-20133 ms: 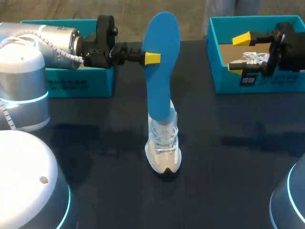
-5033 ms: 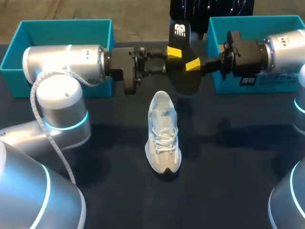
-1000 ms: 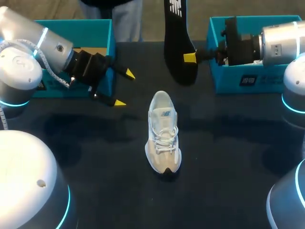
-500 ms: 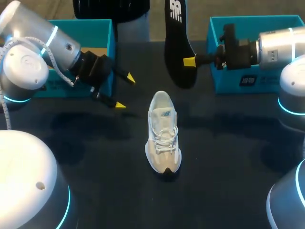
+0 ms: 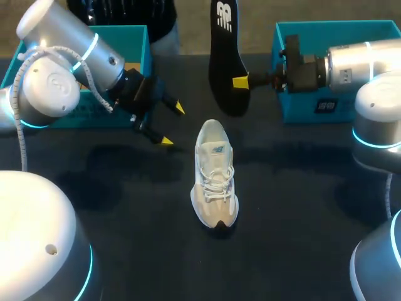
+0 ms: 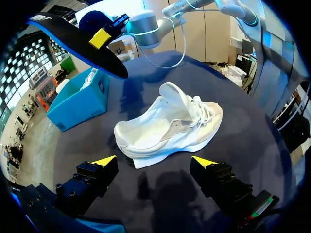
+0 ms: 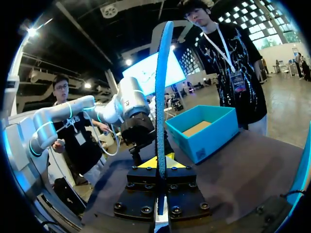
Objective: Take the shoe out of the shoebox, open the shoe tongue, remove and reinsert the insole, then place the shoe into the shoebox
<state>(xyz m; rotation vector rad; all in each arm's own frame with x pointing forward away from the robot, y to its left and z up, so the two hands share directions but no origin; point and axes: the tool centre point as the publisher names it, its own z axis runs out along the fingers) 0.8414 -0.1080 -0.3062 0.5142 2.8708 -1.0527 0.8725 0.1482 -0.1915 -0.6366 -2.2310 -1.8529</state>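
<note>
The shoe (image 5: 214, 172) is being supported on its sole at the middle of the table (image 5: 301, 207), outside both shoeboxes; its inside is being shown clearly in the left wrist view. The insole (image 5: 225, 59) is being held upright in the air beyond the shoe's heel, clamped from two sides by the right gripper (image 5: 240, 82). In the head view one finger is being hidden behind the insole, and the insole's upper end is being cut off. The left gripper (image 5: 172, 124) is being held near the heel, its fingers spread wide apart around nothing. The interior of the right shoebox (image 5: 294, 37) is being largely covered by the right arm (image 5: 351, 59), and the left shoebox (image 5: 135, 37) is being partly covered by the left arm (image 5: 56, 81)
</note>
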